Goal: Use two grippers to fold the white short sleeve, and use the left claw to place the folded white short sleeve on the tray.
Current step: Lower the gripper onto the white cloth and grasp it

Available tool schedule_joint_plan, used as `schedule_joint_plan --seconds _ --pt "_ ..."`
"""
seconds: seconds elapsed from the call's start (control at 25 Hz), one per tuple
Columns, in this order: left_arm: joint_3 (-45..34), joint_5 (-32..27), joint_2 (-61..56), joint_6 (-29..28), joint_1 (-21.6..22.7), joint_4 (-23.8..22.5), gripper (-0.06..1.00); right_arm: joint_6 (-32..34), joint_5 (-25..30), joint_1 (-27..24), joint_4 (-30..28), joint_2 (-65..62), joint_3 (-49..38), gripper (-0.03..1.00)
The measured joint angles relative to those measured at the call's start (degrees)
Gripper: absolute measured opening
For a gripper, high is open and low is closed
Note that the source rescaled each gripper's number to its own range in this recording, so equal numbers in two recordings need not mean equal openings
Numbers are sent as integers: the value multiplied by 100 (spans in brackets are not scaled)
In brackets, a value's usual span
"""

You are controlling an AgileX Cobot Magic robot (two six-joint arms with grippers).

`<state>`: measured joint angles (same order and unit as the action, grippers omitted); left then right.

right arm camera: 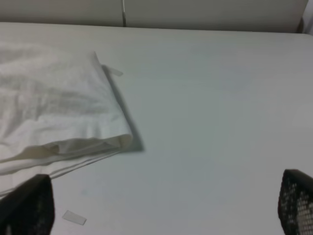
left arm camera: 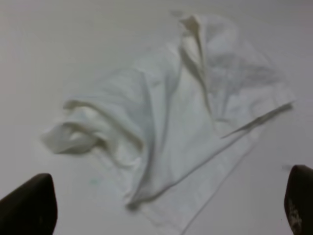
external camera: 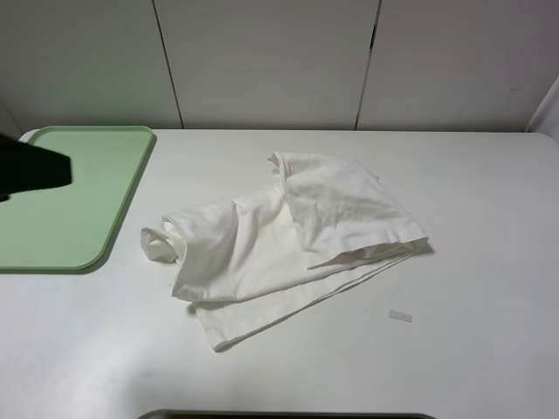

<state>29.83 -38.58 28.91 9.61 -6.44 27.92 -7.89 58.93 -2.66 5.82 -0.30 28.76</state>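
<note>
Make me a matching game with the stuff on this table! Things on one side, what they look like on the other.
Things:
1. shirt
2. tray
3. tape strip
4. left gripper

Descriptions:
A. pale green
B. open, holding nothing
C. big, white and rumpled
D. tiny, lying apart from the shirt

Pairs: 1-C, 2-A, 3-D, 4-B

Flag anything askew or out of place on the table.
The white short sleeve is a crumpled, lopsided fold, its layers skewed and one end rolled up toward the tray. A loose tape strip lies on the table nearby.
</note>
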Motion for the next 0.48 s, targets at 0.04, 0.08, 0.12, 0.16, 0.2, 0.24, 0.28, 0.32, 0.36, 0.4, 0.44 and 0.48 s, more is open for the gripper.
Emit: schedule_joint_plan --seconds 0.04,0.08,0.12,0.16,0.2,0.24,0.28,0.32,0.36,0.4,0.44,0.48 --pt "66 184 547 335 0 420 93 0 -14 0 0 0 0 100" --pt "129 301 1018 714 0 822 92 0 -13 0 0 0 0 100" --pt "212 385 1482 1114 0 1234 92 4 -13 0 0 0 0 100" --pt "292 416 1872 1458 0 1516 91 4 -13 0 0 0 0 100" --pt "377 433 2197 1783 0 1842 91 4 -13 0 0 0 0 100" --pt "459 439 2644 2074 0 2196 91 4 -13 0 0 0 0 100" --pt "541 439 2955 2326 0 2428 91 4 -13 0 0 0 0 100" --pt "623 431 3331 2543 0 2675 91 4 -13 0 0 0 0 100" --pt "687 418 3692 2707 0 2884 91 4 -13 0 0 0 0 100" --pt "760 406 4041 2854 0 3013 91 4 -13 0 0 0 0 100" --pt "805 405 4266 2972 0 3119 91 4 -13 0 0 0 0 100" --pt "855 399 4536 3063 0 3201 91 4 -13 0 0 0 0 100"
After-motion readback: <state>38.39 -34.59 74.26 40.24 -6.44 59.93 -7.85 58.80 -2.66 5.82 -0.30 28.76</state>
